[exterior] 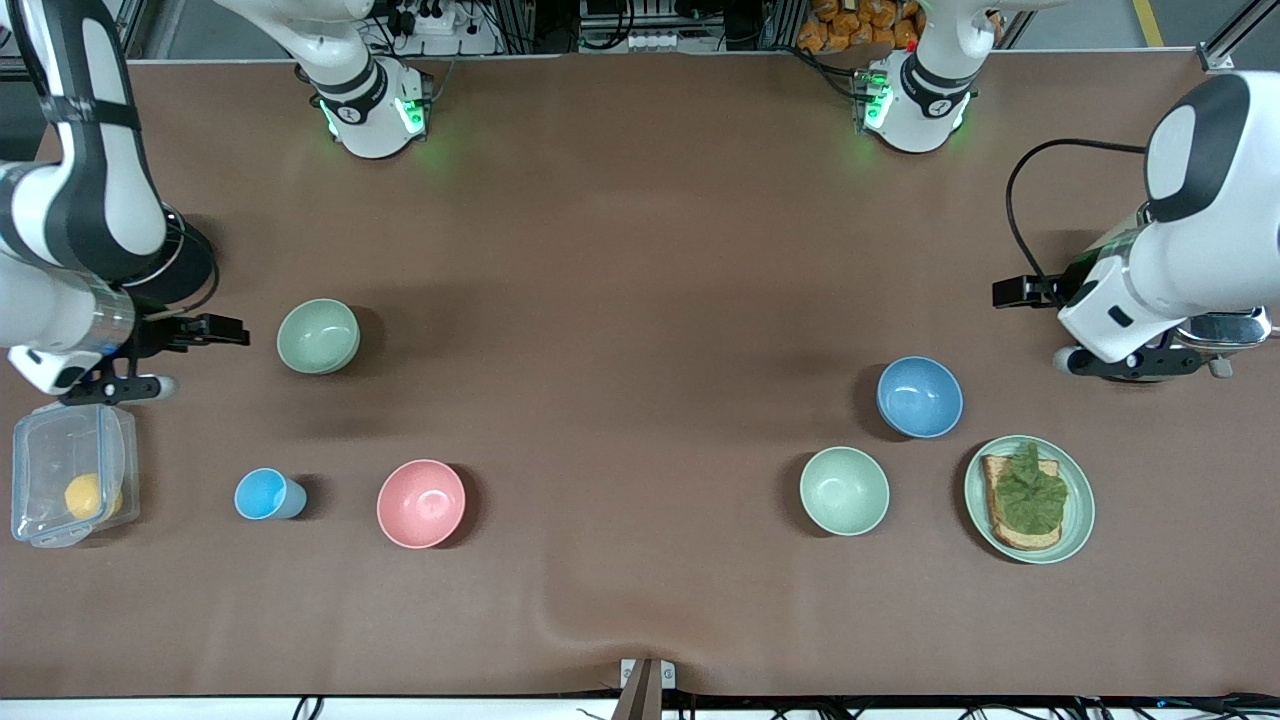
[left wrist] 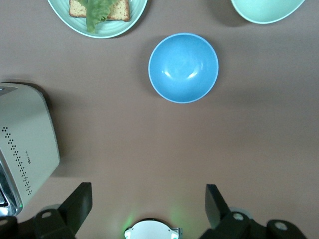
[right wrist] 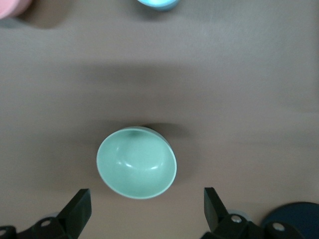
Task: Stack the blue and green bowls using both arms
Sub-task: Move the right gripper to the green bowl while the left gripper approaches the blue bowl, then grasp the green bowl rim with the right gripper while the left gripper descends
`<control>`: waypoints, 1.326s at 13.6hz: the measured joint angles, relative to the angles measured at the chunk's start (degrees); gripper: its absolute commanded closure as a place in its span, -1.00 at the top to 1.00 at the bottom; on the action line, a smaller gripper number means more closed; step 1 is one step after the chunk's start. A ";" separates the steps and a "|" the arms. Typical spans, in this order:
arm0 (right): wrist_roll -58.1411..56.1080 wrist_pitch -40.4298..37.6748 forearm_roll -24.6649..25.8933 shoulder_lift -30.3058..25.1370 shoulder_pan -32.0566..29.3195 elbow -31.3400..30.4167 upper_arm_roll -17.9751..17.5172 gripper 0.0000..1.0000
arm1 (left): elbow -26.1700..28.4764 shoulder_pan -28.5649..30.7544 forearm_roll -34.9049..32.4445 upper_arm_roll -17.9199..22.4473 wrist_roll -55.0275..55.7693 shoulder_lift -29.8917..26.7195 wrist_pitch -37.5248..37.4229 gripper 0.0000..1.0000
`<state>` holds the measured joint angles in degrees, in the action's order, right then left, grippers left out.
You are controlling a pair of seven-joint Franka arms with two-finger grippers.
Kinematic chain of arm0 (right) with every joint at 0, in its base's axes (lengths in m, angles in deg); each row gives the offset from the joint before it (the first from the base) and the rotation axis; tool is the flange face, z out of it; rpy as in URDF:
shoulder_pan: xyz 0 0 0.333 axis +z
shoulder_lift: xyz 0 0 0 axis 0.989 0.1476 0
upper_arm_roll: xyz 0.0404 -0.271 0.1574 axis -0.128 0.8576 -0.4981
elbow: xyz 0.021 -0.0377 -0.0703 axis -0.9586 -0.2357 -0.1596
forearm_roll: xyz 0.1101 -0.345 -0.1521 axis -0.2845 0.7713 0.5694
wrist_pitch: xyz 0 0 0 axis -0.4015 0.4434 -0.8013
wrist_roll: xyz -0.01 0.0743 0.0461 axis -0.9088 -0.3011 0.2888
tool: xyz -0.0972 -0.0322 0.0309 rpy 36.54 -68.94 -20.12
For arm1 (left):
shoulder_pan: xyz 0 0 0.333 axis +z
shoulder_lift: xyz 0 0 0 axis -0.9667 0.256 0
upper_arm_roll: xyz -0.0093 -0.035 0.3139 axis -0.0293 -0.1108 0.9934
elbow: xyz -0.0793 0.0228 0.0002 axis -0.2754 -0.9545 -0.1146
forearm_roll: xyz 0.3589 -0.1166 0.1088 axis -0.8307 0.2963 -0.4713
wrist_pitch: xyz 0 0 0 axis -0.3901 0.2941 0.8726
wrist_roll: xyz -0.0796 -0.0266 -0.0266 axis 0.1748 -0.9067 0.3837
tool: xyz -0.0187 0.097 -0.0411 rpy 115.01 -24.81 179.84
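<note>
The desk is covered by a brown mat, and both arms are raised above its two ends. The left pincer is seen over the desk at the left arm's end, beside a toaster, with its fingers spread wide and nothing between them. The right pincer is held over the desk at the right arm's end, near a clear box; its fingers are likewise parted wide and empty.

A plate with toast and a lettuce leaf is set near the left arm's end. A yellow fruit is enclosed in the clear box.

The blue bowl stands upright on the desk toward the left arm's end, just beside the plate and farther from the front camera than it. In the left wrist view the blue bowl is seen well apart from the fingers. A mint bowl is placed near it, closer to the camera.

The green bowl stands upright toward the right arm's end, well apart from the blue bowl. In the right wrist view the green bowl lies close to the fingers but is not touched.

A pink bowl is set nearer the camera than the green bowl, with a small cup beside it.
</note>
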<state>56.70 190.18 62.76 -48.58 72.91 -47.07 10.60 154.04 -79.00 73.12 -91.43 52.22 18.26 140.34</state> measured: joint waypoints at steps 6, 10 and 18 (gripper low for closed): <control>0.00 19.79 -0.24 0.15 0.35 -16.52 -0.83 0.74 | 1.12 -0.09 -0.24 -0.03 0.00 3.40 3.05 1.00; -1.72 27.61 -0.24 1.23 0.22 -20.52 -0.74 0.50 | 1.61 -0.10 -0.75 -0.03 0.00 7.70 5.63 1.00; -2.28 33.69 -0.28 4.13 0.11 -23.43 -0.65 -1.00 | 1.77 -0.19 -3.57 -0.07 0.32 15.83 13.24 1.00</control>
<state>54.42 223.87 62.48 -44.46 73.02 -70.50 9.95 155.81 -79.20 69.56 -91.50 52.54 34.08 153.59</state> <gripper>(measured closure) 0.815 0.000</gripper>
